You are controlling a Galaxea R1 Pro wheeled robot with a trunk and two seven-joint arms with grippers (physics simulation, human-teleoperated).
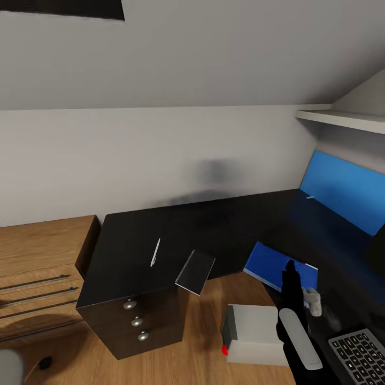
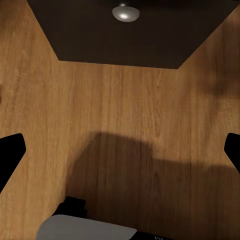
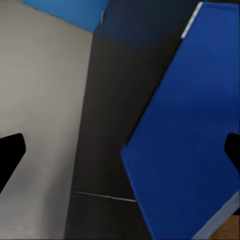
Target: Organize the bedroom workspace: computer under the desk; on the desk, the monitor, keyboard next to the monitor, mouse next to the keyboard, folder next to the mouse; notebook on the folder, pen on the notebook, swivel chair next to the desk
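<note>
At lower right of the head view, your right gripper hangs over the folder, jaws spread and empty. The folder lies on the desk. The notebook overhangs the desk edge at centre, with the pen just left of it. Approach the notebook from its overhanging side (easier purchase). Left gripper: released, above floor.

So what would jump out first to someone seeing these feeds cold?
Probably the bright blue folder lying on the black desk, with the right claw over its near edge. Next, the dark notebook jutting over the desk's front edge above the drawers, the thin pen just left of it.
</note>
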